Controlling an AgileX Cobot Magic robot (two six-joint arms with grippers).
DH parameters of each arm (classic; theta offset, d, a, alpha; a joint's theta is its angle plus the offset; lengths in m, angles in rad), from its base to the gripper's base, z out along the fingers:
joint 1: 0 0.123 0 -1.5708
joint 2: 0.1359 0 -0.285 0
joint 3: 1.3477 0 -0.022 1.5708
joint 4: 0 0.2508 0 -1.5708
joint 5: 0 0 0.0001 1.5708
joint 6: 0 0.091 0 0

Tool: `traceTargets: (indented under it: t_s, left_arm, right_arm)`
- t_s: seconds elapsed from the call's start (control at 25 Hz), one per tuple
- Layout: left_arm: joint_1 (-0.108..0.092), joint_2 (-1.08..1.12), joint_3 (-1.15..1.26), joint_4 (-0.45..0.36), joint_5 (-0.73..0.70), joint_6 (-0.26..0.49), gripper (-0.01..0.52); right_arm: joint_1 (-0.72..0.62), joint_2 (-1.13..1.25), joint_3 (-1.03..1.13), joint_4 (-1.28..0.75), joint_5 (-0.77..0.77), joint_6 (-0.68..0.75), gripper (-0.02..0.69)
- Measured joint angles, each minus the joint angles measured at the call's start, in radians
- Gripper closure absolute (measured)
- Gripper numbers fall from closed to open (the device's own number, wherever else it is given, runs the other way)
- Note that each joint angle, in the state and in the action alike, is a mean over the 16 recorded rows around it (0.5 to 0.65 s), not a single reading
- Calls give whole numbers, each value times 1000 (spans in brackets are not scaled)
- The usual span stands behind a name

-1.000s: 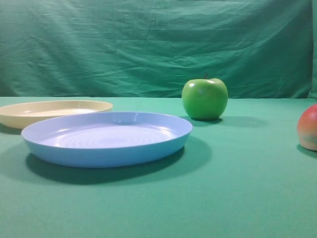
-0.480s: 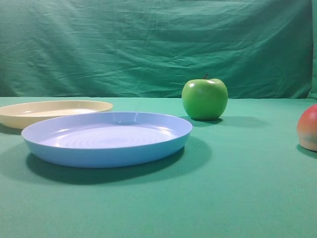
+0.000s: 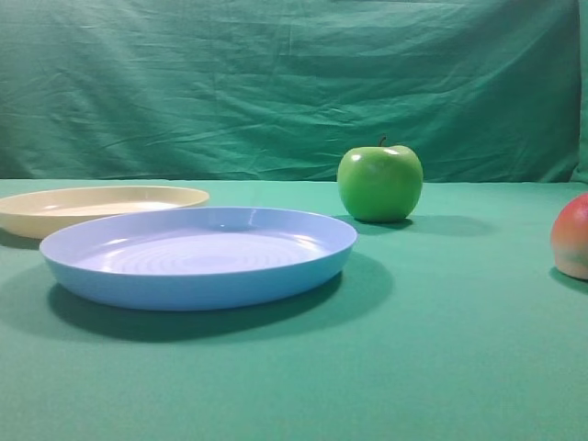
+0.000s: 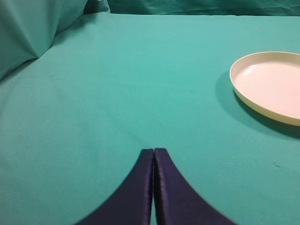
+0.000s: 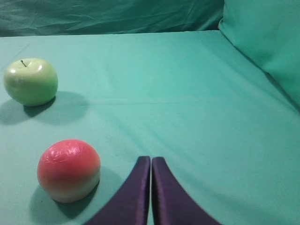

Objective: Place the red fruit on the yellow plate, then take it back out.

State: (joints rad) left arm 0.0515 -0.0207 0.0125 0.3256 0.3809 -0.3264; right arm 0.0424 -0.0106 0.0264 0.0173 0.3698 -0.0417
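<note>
Green cloth covers the bench [image 3: 441, 367] and hangs behind it. On it the red fruit [image 5: 69, 169] sits alone at the far right — well apart from the yellow plate [image 3: 96, 208], which lies at the left behind the blue plate [image 3: 197, 257]. A green apple [image 3: 379, 183] stands farther back. The left hand [image 4: 153, 152] and right hand [image 5: 150, 160] are both pressed together, holding nothing — the right one just beside the red fruit.
</note>
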Motion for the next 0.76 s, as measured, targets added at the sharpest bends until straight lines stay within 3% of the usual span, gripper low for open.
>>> traceTargets:
  t_s: [0.76]
  left_arm:
    - [0,0,0,0,0,0,514]
  right_arm:
    - [0,0,0,3,1,-4,665]
